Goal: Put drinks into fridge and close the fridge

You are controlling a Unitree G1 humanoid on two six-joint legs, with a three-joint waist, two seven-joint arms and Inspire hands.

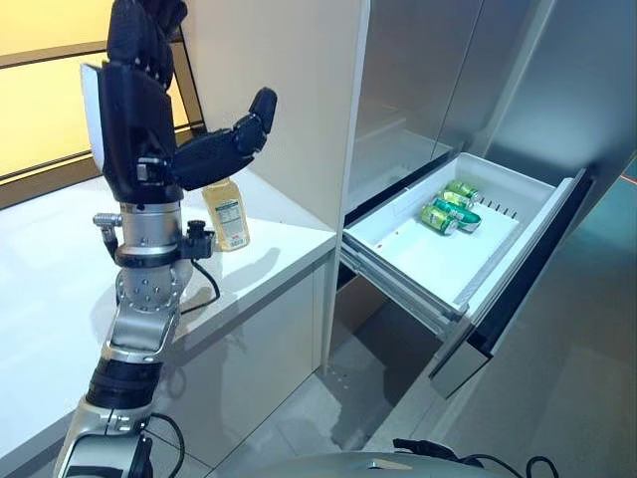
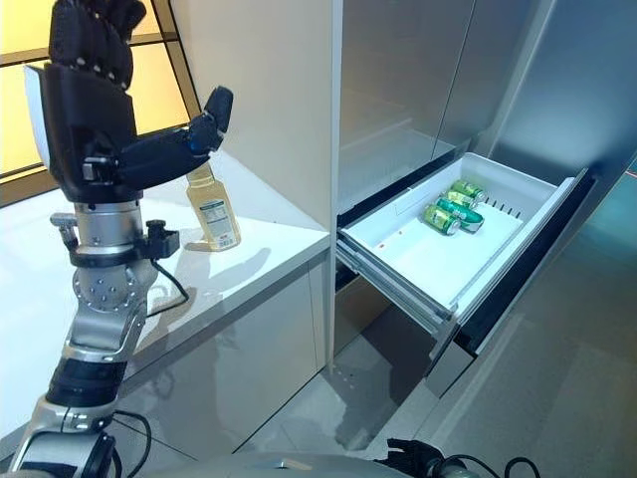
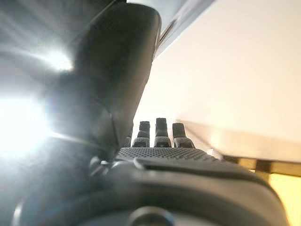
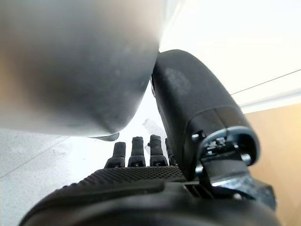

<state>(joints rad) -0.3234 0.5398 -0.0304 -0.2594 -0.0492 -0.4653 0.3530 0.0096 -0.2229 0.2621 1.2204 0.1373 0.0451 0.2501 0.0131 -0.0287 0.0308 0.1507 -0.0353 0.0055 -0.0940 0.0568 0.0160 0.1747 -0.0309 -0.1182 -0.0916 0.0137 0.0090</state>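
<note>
Left hand (image 1: 149,119) raised, spread, empty, just before the bottle (image 1: 227,212); next: grasp it, carry to the open drawer (image 1: 498,264); right hand's (image 4: 141,183) fingers relaxed, empty.

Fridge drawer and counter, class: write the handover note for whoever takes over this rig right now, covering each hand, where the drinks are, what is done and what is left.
Left hand: raised above the counter, fingers open, holding nothing.
Right hand: seen only in its wrist view, fingers relaxed, empty.
Drinks: green cans lie at the back of the open fridge drawer; one yellow bottle stands upright on the counter by the wall.
Done: cans are in the drawer.
Left: likely grasp the bottle, place it in the drawer, push the drawer shut.
</note>
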